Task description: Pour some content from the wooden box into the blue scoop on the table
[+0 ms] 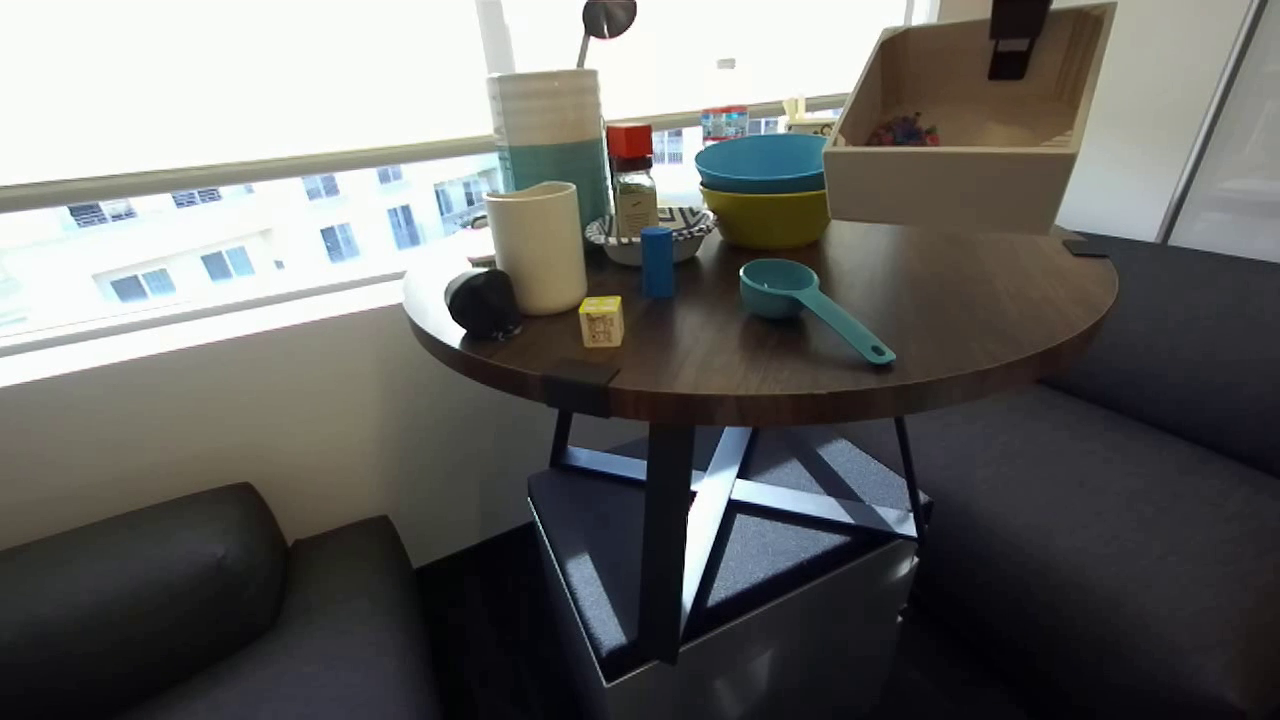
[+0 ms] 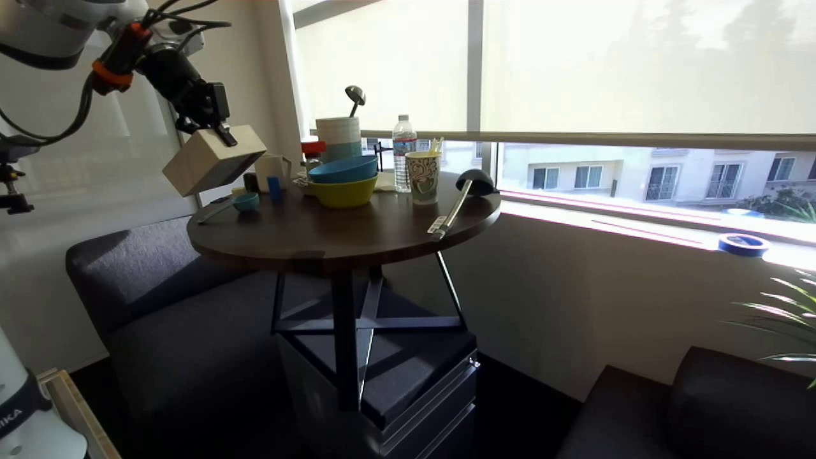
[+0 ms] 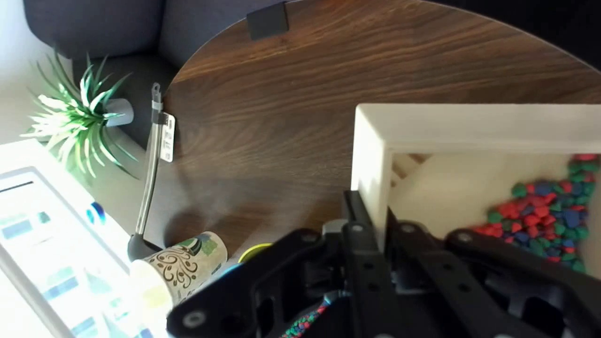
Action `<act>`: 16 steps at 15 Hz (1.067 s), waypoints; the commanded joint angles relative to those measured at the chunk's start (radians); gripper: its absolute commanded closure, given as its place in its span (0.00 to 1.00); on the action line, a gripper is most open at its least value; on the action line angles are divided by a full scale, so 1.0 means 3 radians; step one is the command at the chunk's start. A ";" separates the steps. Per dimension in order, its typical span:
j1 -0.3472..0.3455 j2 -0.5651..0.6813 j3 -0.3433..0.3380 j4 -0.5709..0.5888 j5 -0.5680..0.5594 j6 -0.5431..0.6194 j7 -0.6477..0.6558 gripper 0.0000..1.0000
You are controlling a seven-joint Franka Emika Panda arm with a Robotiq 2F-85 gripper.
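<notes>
Round, wood-grained table is bearing the blue scoop; my tool is gripping the wooden box at two o'clock.

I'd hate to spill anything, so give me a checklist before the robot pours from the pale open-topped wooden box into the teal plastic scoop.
1. Tool shut on one wall of the pale wooden box: ok.
2. Small red, green and blue pieces inside it: ok, gathered away from the tool.
3. Box held level: not ok, tilted in both exterior views.
4. Teal plastic scoop lying cup-up on the round dark-brown wooden table: ok.
5. Box lined up above scoop: not ok, off to one side.
</notes>
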 commanded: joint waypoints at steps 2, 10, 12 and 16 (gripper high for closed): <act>0.0097 0.0390 0.0143 0.0369 -0.0425 -0.0245 -0.0006 0.99; 0.0351 0.0574 0.0084 0.0412 -0.0641 -0.0277 0.0035 0.94; 0.0354 0.0588 0.0082 0.0420 -0.0651 -0.0278 0.0035 0.94; 0.0384 0.0662 0.0148 0.0470 -0.0820 -0.0355 -0.0055 0.99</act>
